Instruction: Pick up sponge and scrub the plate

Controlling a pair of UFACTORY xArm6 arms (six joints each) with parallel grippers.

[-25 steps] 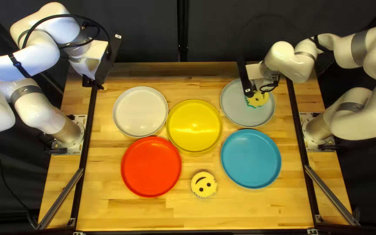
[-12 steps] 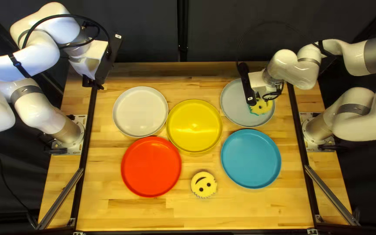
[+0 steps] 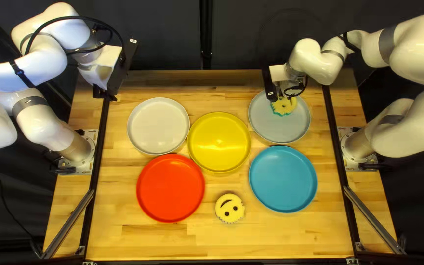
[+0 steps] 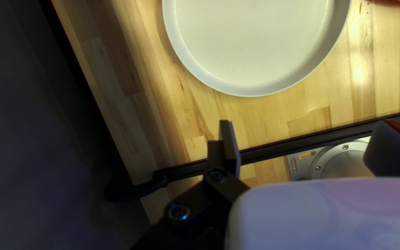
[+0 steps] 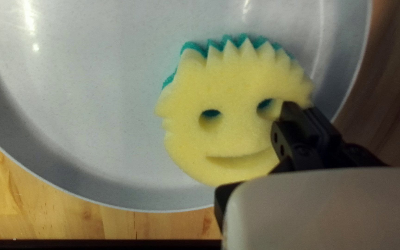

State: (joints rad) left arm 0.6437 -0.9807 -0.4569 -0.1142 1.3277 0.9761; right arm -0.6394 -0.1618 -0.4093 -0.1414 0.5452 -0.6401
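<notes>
My right gripper [image 3: 278, 98] is over the pale grey plate [image 3: 281, 128] at the right of the top left view, holding a yellow sponge [image 3: 285, 106] with a teal underside. The right wrist view shows the right gripper [image 5: 298, 110] pinching the smiley-faced sponge [image 5: 230, 134] at one edge, over the grey plate [image 5: 93, 92]; its far finger is partly hidden. My left gripper [image 3: 108, 93] hangs over the far end of the table's left rail. In the left wrist view the left gripper [image 4: 305, 125] has its fingers wide apart with nothing between them.
A white plate [image 3: 158, 125], a yellow plate [image 3: 219, 142], a red plate [image 3: 170, 188] and a blue plate [image 3: 283, 179] lie on the table. Another yellow smiley sponge [image 3: 229, 208] rests between the red and blue plates, nearer the front edge.
The right gripper and its sponge went right and toward the near edge, then came back left and farther up the grey plate. My left arm stayed still.
</notes>
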